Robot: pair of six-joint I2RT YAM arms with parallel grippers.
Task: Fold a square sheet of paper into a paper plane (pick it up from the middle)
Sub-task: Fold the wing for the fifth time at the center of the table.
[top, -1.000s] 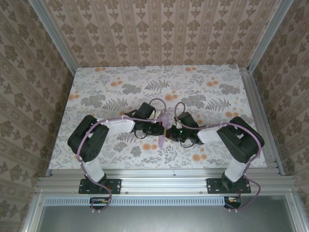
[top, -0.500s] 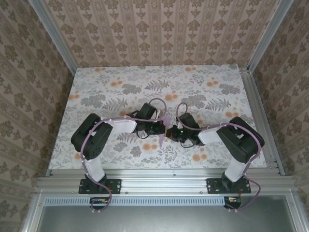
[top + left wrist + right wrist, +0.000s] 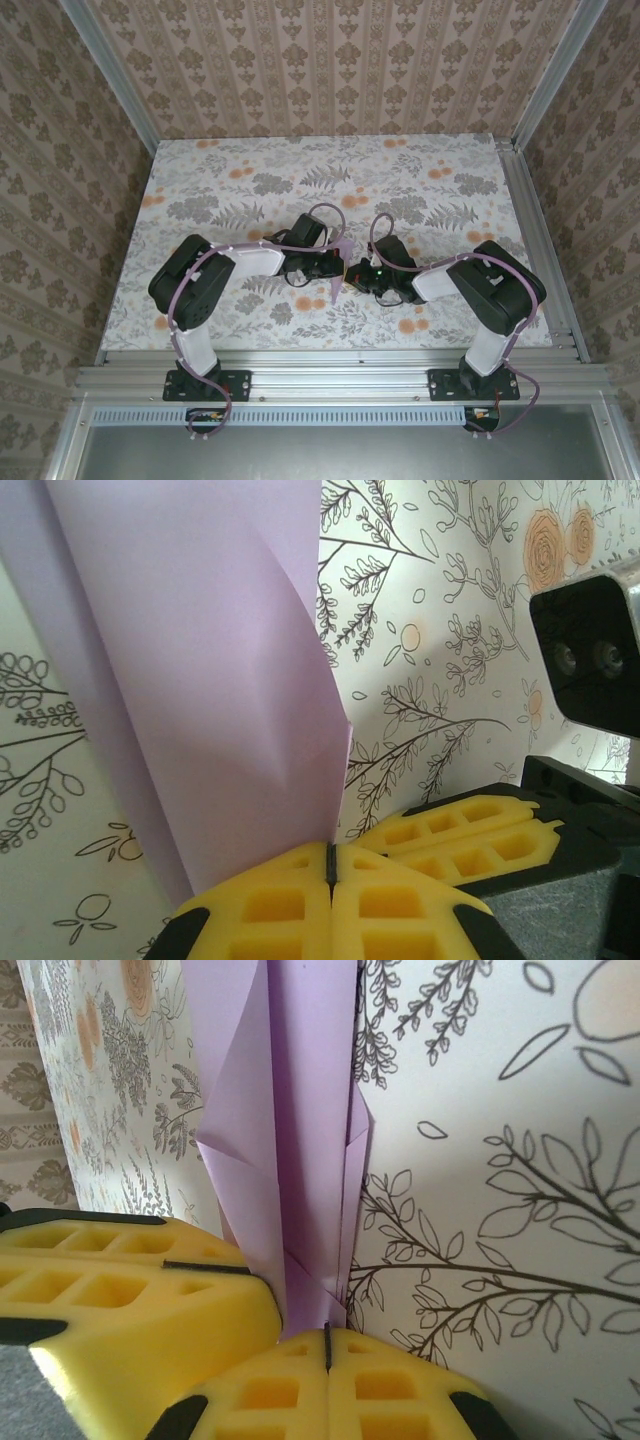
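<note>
Where both meet | paper plane (image 3: 200, 680) juts ahead, pinched | left end effector (image 3: 330, 865) clamps it | right end effector (image 3: 327, 1345) clamps it

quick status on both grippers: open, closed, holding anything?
Left gripper: closed, holding the folded lavender paper.
Right gripper: closed, holding the same folded lavender paper.

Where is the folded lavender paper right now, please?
In the top view the folded lavender paper is held near the middle of the table, between the left claw and the right claw, both shut on it.
</note>
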